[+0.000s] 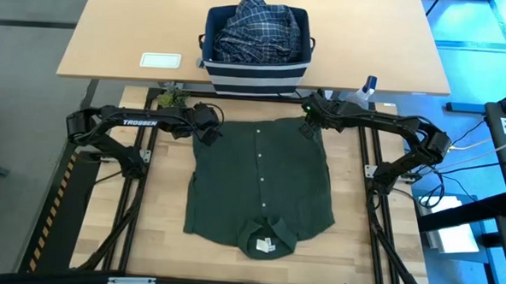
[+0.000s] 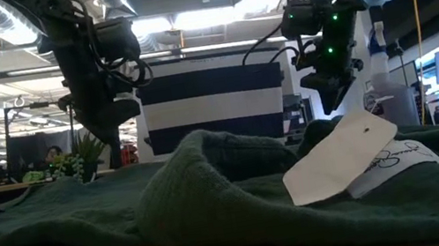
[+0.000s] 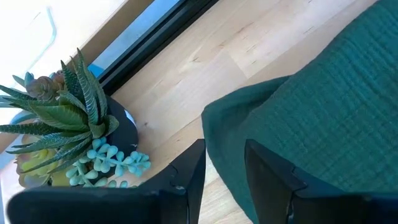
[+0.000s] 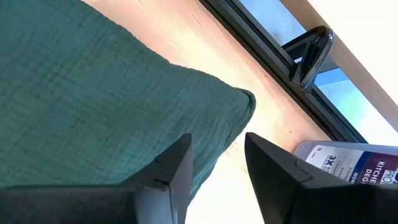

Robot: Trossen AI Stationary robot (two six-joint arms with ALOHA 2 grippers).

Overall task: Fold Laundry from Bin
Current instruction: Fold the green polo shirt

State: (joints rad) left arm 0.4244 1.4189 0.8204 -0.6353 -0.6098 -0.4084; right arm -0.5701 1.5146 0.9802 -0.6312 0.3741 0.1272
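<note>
A dark olive-green shirt (image 1: 261, 185) lies spread flat on the table, buttons up. Its collar, with a white tag (image 2: 341, 156), is toward the near edge. My left gripper (image 3: 225, 168) hovers open just above the shirt's far left corner (image 3: 214, 115). My right gripper (image 4: 217, 165) hovers open above the far right corner (image 4: 239, 102). Between each pair of fingers I see cloth edge and bare wood. In the low view both grippers (image 2: 112, 123) (image 2: 330, 91) hang clear of the cloth. The bin (image 1: 256, 69) stands behind the shirt with a blue-and-white plaid shirt (image 1: 258, 27) piled in it.
A small potted succulent (image 3: 68, 124) stands just beyond the shirt's far left corner, close to my left gripper. A clear spray bottle (image 4: 348, 165) stands near the far right corner. A white card (image 1: 161, 60) lies on the far table, left of the bin.
</note>
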